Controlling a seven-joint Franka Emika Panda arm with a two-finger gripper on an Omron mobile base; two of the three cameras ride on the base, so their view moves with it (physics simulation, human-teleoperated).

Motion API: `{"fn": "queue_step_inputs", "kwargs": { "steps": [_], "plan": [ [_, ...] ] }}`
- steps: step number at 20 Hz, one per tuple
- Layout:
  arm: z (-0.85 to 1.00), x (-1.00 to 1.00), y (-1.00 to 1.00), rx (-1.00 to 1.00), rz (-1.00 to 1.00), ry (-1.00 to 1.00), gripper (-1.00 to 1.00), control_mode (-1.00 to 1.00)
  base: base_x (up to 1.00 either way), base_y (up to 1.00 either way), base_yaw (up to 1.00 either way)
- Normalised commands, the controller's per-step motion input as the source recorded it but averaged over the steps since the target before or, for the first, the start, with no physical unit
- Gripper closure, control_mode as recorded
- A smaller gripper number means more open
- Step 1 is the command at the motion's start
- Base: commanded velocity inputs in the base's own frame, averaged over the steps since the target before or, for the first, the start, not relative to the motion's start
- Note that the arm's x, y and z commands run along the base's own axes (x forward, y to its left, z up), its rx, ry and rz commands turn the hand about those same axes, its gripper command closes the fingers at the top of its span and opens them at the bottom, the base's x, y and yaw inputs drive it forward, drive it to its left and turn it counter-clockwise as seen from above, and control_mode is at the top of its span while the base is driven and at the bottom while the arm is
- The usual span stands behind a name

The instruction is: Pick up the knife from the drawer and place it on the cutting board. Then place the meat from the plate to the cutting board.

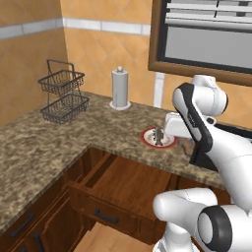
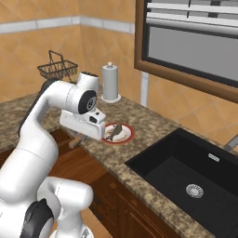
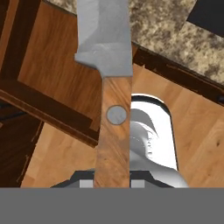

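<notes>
- Our gripper (image 3: 112, 181) is squeezed tight on the knife (image 3: 109, 87); in the hand view the tan wooden handle runs up from the bottom edge and the grey blade goes on out past the top edge.
- We see the open drawer (image 1: 120, 189) below the hand, pulled out from under the counter edge, with its black bar handle on the near front.
- We see wood floor under the knife in the hand view, and the speckled stone counter (image 1: 44, 142) past the blade.
- Our hand hangs at the near edge of the counter, just left of the plate (image 2: 128, 135) in the right base view.
- We see the meat (image 2: 114, 131) lying on that plate, a dark chunk close to the hand.
- We cannot tell where the cutting board is; it does not show in any view.
- We see a black sink (image 2: 186, 172) to the right of the plate, with bare counter between them.
- Far on the counter stand a paper towel roll (image 1: 119, 87) and a wire basket rack (image 1: 63, 92), well apart from our hand.
- A window (image 2: 195, 42) fills the far wall above the sink.
</notes>
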Motion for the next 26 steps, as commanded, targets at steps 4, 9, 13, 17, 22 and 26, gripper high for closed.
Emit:
{"fn": "queue_step_inputs", "kwargs": {
  "steps": [4, 9, 13, 17, 22, 26],
  "plan": [
    [0.00, 0.00, 0.00, 0.00, 0.00, 0.00, 1.00, 1.00, -0.49, 0.00, -0.31],
    [0.00, 0.00, 0.00, 0.00, 0.00, 0.00, 1.00, 1.00, -0.26, -0.01, -0.33],
    [0.00, 0.00, 0.00, 0.00, 0.00, 0.00, 1.00, 1.00, -0.12, -0.30, -0.33],
    [0.00, 0.00, 0.00, 0.00, 0.00, 0.00, 1.00, 1.00, -0.35, -0.44, -0.31],
    [0.00, 0.00, 0.00, 0.00, 0.00, 0.00, 1.00, 1.00, -0.42, -0.44, -0.27],
    [0.00, 0.00, 0.00, 0.00, 0.00, 0.00, 1.00, 1.00, -0.35, -0.62, -0.26]
  ]
}}
